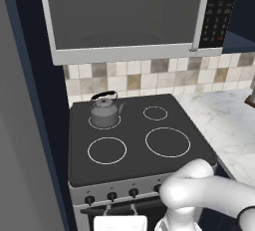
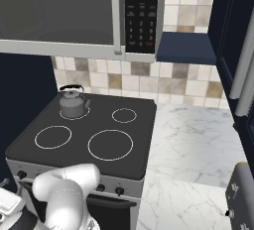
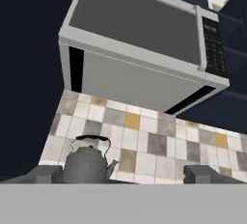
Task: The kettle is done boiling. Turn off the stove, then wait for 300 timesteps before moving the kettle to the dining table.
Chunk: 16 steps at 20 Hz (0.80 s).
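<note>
kettle (image 1: 104,111) on stove (image 1: 134,168) back-left ring under microwave (image 1: 124,16); jaws spread wide, empty.

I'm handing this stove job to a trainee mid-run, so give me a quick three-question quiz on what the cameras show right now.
1. True or false: the kettle sits on the stove's back left burner.
2. What hangs above the stove? A) microwave B) open shelf C) window
3. Fill in: in the hand view, the gripper fingers stand ____, with nothing between them.

Key: 1 true. 2 A. 3 open, wide apart, with the kettle beyond them by the tiled wall.
</note>
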### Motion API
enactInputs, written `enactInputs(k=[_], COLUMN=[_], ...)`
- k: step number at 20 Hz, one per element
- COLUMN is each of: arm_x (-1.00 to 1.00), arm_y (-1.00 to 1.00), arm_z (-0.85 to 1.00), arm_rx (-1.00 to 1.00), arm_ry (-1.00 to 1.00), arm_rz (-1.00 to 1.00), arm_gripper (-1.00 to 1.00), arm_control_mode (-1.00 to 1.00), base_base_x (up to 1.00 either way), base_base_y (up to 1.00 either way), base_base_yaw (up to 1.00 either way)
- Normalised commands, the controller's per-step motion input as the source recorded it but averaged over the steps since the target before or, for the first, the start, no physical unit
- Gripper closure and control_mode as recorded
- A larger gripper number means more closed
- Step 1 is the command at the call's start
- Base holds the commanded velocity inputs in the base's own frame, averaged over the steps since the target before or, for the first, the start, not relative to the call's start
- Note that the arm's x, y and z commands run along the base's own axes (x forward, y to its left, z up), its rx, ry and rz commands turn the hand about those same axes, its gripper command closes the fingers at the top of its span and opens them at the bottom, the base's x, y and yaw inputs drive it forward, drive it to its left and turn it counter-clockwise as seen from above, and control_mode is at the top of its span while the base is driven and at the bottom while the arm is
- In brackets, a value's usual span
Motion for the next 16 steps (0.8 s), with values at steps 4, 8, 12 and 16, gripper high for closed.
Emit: enactInputs(k=[4, 8, 12, 16], arm_x=[-0.05, -0.08, -0.06, 0.00], arm_y=[-0.13, -0.13, -0.11, -0.16], arm_z=[0.72, 0.76, 0.78, 0.75], arm_rx=[0.07, 0.09, 0.09, 0.10], arm_ry=[-0.14, -0.11, -0.09, -0.05], arm_rz=[0.00, 0.00, 0.00, 0.00], arm_gripper=[-1.00, -1.00, -1.00, -1.00], arm_control_mode=[-1.00, -1.00, -1.00, -1.00], base_base_x=[0.00, 0.00, 0.00, 0.00], base_base_y=[0.00, 0.00, 0.00, 0.00], base_base_yaw=[0.00, 0.00, 0.00, 0.00])
